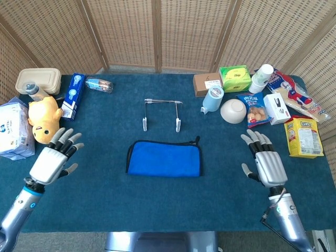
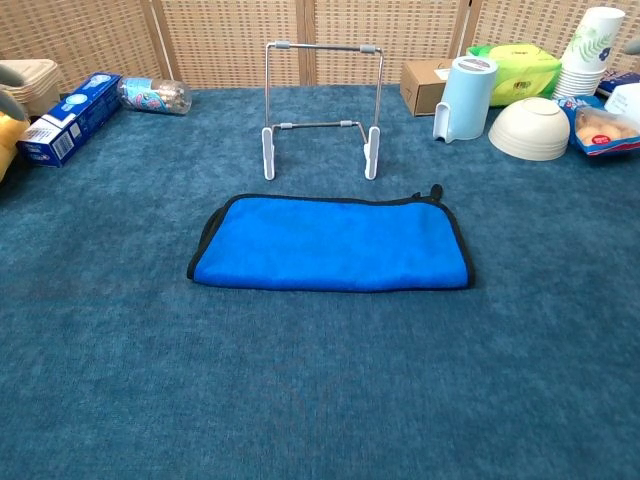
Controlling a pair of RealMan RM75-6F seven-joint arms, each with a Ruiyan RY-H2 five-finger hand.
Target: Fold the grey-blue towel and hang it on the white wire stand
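The blue towel [image 1: 164,159] [image 2: 330,243] lies folded into a long flat strip on the table's middle, black edging showing. Behind it the white wire stand [image 1: 162,113] [image 2: 321,108] is upright and bare. My left hand [image 1: 53,159] hovers well to the left of the towel with its fingers spread and nothing in it. Far off to the right, my right hand [image 1: 266,161] is held flat, fingers apart, also holding nothing. Neither hand touches the towel. The chest view shows only fingertips at its edges.
On the left lie a yellow plush toy [image 1: 43,117], a blue box [image 1: 73,95], a small bottle [image 1: 98,84] and a lidded container [image 1: 37,80]. On the right stand a pale blue jug [image 1: 212,98], a white bowl [image 1: 233,111], a cardboard box [image 1: 207,83] and several snack packets.
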